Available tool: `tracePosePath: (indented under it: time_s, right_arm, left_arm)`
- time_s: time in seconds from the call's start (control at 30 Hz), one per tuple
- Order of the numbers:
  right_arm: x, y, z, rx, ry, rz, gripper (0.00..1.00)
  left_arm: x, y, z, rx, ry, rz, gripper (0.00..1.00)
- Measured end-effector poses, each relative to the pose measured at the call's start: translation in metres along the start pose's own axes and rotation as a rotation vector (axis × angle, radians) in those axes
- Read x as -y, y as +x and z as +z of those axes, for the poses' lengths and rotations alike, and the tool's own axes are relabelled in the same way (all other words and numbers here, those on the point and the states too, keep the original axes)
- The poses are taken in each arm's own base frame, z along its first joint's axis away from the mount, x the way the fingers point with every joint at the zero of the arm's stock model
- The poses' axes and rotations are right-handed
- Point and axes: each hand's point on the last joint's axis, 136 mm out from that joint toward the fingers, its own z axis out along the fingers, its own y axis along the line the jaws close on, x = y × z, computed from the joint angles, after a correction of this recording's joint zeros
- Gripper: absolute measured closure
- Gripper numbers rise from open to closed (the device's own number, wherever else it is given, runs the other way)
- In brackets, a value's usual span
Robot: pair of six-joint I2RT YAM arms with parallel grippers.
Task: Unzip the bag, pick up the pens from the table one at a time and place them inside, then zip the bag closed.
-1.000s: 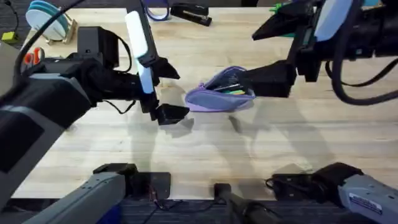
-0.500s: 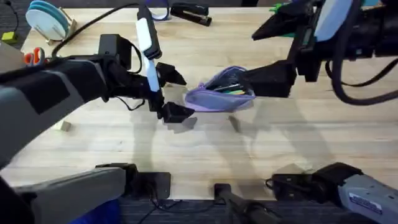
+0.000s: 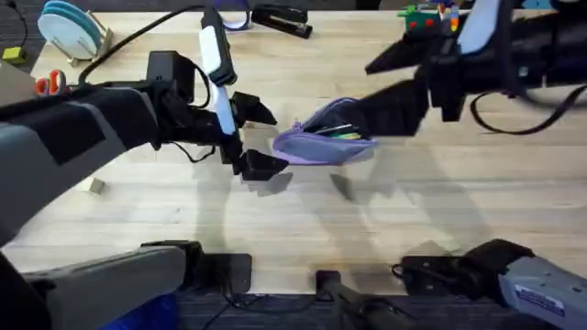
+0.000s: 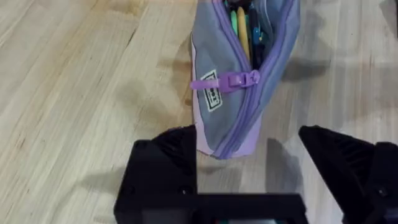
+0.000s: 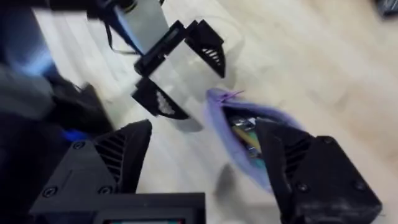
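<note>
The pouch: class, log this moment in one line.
stage: pouch open, pens inside | left gripper: open at pouch's zipper-pull end | right gripper: open over other end | zip: not closed

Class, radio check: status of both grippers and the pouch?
Left gripper open at pouch end. Right gripper open over it. Zipper pull partway, pouch open.

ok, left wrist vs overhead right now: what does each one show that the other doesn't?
Left wrist alone: a small label beside the bag's purple zipper pull.

Overhead alone: the right end effector open at the bag's far end, a black stapler at the table's far edge, and scissors at the left edge.

Both: the lavender bag, unzipped, lying on the table, with the purple zipper pull near its closed end, green and yellow sticks inside, and the open left end effector at its near end.
</note>
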Motion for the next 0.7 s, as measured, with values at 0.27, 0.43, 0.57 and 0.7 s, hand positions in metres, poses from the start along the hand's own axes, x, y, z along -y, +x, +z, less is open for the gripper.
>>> tracePosePath:
  time_s: [0.27,0.43,0.57,0.7]
  right_arm:
    - [-0.009,0.02,0.028,-0.124,-0.017,0.293,0.005]
    - [-0.004,0.019,0.041,-0.13,0.038,0.323,0.005]
    - [0.01,0.027,0.048,-0.162,0.105,0.369,0.006]
    - [0.021,0.035,0.06,-0.205,0.139,0.397,0.005]
  left_arm:
    - [0.0,0.0,0.0,0.002,0.001,0.0,0.007]
    - [0.0,0.0,0.0,0.002,0.001,0.0,0.007]
    - [0.0,0.0,0.0,0.002,0.001,0.0,0.007]
    - [0.0,0.0,0.0,0.002,0.001,0.0,0.007]
